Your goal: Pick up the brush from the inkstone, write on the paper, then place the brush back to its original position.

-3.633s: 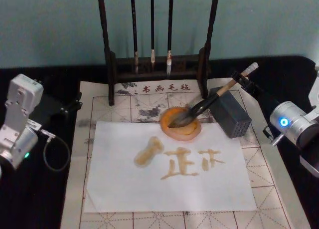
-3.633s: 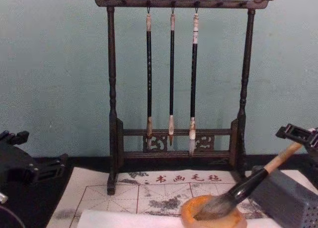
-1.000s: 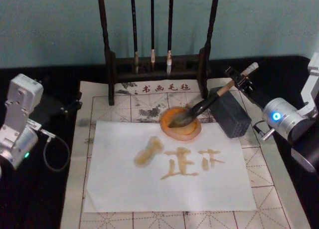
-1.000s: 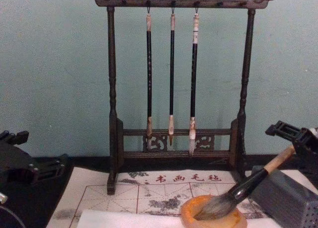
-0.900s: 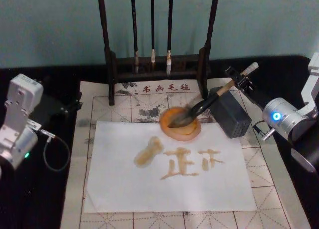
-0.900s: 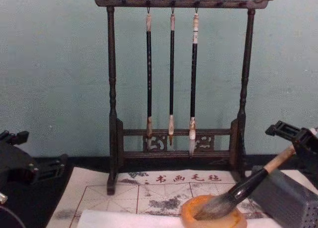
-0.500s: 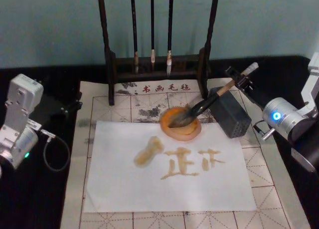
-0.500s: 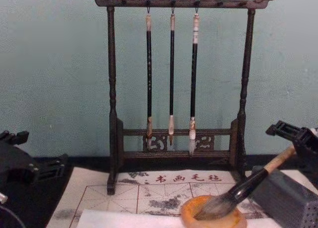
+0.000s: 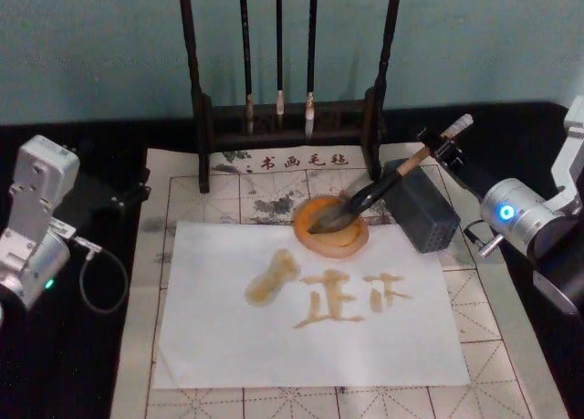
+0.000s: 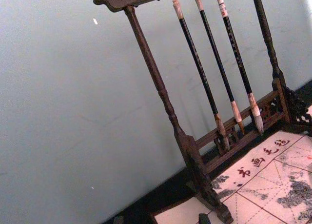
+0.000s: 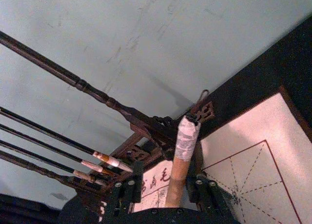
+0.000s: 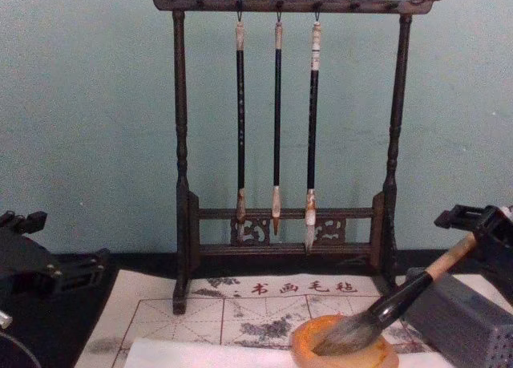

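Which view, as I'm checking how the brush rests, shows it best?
Head view: the whole brush shows, tuft in the inkstone, shaft on the block. Chest view shows it side-on. Right wrist view shows its handle end between the fingers of the right gripper.

Dark wooden rack (image 10: 161, 94), seen tilted, with a carved finial at the end of its crossbar. Three thin brushes (image 10: 217, 63) hang from the bar side by side: black shafts, pale ends, tufts just above the lower rails. Teal wall (image 10: 73, 112) behind. Rack foot sits at the edge of a gridded mat (image 10: 253, 194) bearing red characters (image 10: 258, 163) and grey ink blotches (image 10: 292, 194).
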Tool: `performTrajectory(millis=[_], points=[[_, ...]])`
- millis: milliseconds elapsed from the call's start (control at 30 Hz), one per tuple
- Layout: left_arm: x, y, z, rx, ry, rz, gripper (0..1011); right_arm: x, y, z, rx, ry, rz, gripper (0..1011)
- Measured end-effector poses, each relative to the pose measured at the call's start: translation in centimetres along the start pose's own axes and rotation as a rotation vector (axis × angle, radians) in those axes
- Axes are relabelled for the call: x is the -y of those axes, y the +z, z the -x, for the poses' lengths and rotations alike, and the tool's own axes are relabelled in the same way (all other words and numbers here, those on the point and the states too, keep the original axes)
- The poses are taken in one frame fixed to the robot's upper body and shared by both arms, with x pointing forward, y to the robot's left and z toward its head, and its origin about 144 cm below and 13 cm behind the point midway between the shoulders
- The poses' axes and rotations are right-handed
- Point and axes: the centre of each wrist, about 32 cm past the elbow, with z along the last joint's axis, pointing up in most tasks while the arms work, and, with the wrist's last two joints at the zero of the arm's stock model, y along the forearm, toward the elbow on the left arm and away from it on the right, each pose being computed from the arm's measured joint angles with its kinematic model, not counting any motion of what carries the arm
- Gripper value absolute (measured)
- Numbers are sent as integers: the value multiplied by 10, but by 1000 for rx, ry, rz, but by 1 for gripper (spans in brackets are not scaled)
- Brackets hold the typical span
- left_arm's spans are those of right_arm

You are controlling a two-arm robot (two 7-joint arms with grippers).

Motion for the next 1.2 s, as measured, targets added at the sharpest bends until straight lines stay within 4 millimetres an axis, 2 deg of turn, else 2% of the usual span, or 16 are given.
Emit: performTrajectory(millis=[233, 267, 333, 400, 467, 1200], points=[[0, 0, 0, 0, 0, 0, 1001, 0, 0, 0, 1, 0, 0, 364], [0, 0, 0, 0, 0, 0, 1001, 0, 0, 0, 1, 0, 0, 305], [0, 0, 0, 0, 0, 0, 1001, 0, 0, 0, 1, 0, 0, 292], [0, 0, 0, 0, 0, 0, 1001, 0, 0, 0, 1, 0, 0, 210], [0, 0, 0, 0, 0, 0, 1001, 0, 0, 0, 1, 0, 0, 187], [0, 0, 0, 0, 0, 0, 1001, 0, 5, 5, 28, 35, -23, 187]])
